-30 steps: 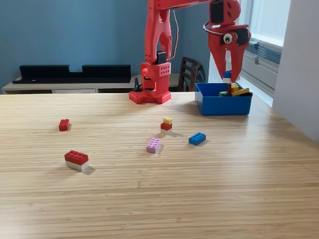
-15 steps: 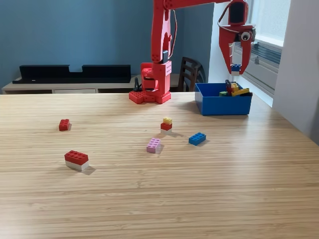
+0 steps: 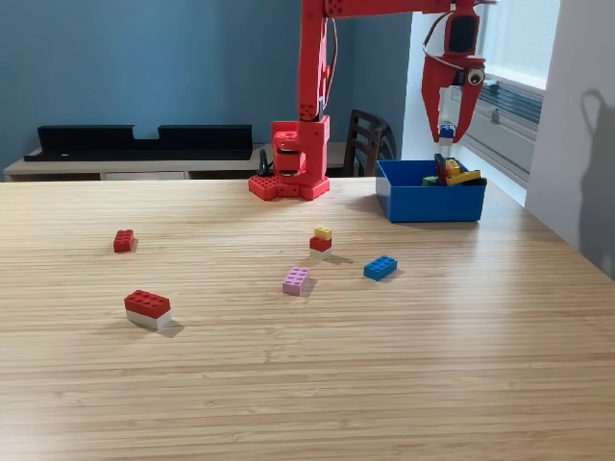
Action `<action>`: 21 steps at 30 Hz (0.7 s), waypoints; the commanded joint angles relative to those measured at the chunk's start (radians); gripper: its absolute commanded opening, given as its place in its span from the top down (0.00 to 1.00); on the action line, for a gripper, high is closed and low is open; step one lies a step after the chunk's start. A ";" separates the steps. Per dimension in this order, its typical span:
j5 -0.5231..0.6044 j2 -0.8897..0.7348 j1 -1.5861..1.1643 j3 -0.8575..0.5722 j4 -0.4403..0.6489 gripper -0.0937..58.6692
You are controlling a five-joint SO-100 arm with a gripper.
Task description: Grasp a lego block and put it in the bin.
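My tool (image 3: 448, 128) hangs low over the bin (image 3: 430, 204), jaws nearly closed on a small blue-and-white lego block (image 3: 447, 131) pinched at the tips, directly above the bin's pile of bricks (image 3: 452, 174). The bin sits near the tabletop's far right corner in the exterior view, just beside the arm base (image 3: 291, 163). Risk as I judge it: the drop is short, but the block could still bounce off the heaped bricks and hop over the low blue wall; the grip is only at the tips, so it could also slip early or twist if I swing. The tool looks closer to the bin's middle than its right end, so a small drift to the right should not miss. Compared with half a second ago, the tool has sunk slightly and shifted a touch toward the view's left, block still held; a second ago it sat lower, just over the pile. A shadow now shows on the white wall (image 3: 586, 134) at right. The loose bricks mid-tabletop, red-white (image 3: 147, 309), red (image 3: 123, 240), pink (image 3: 296, 280), blue (image 3: 381, 267), yellow-red (image 3: 321, 238), have not moved.
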 commanded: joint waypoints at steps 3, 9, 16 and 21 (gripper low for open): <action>-0.028 0.091 -0.011 -0.031 0.020 0.95; -0.031 0.091 -0.011 -0.025 0.023 0.59; -0.029 0.100 -0.002 -0.029 0.025 0.57; -0.020 0.101 0.041 -0.061 0.025 0.78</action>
